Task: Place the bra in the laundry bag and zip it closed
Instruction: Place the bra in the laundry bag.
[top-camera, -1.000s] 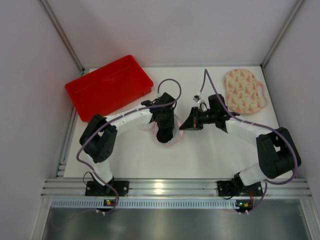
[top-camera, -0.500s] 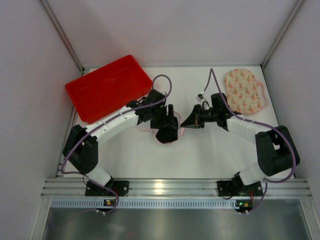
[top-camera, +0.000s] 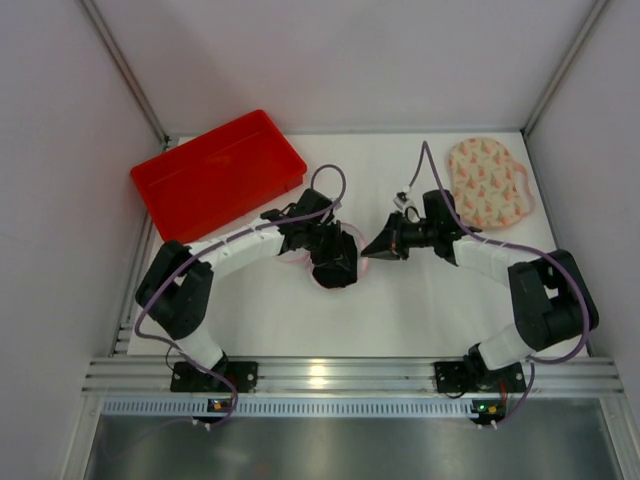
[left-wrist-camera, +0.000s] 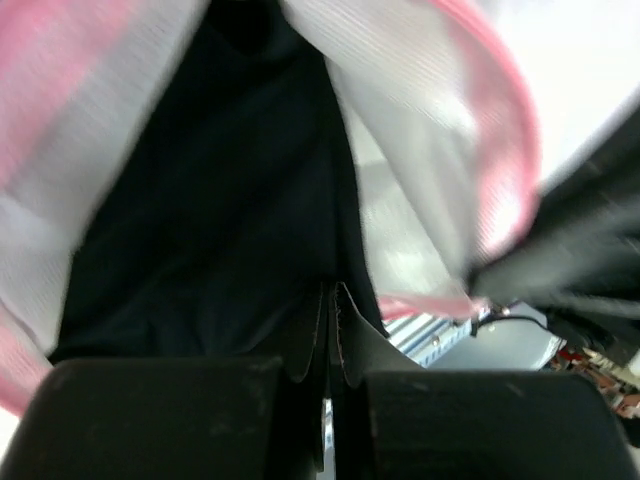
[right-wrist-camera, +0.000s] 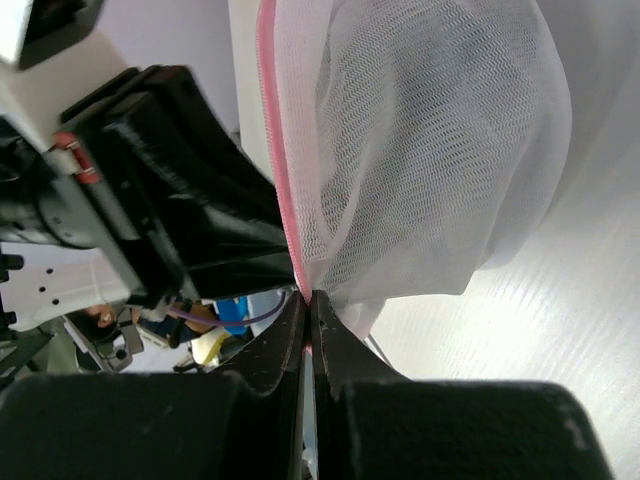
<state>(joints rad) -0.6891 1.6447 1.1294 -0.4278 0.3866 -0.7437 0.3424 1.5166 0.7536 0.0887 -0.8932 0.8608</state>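
Note:
The laundry bag (top-camera: 298, 257), white mesh with pink edging, lies at mid-table with its mouth held open. The black bra (left-wrist-camera: 220, 200) sits inside it, between the mesh walls (left-wrist-camera: 420, 170). My left gripper (top-camera: 335, 268) reaches down into the bag. Its jaws are shut, the tips (left-wrist-camera: 330, 290) rest against the bra, and no fabric shows between them. My right gripper (top-camera: 368, 250) comes in from the right and is shut (right-wrist-camera: 308, 295) on the bag's pink edge (right-wrist-camera: 275, 150). The mesh (right-wrist-camera: 440, 140) hangs beyond its fingers.
A red tray (top-camera: 218, 175) stands at the back left. A peach patterned fabric piece (top-camera: 487, 182) with pink trim lies at the back right. Grey walls close in the table on both sides.
The left gripper opened over the bra in the bag and has shut again, while its arm swung out and back. The right gripper kept its hold on the bag's edge.

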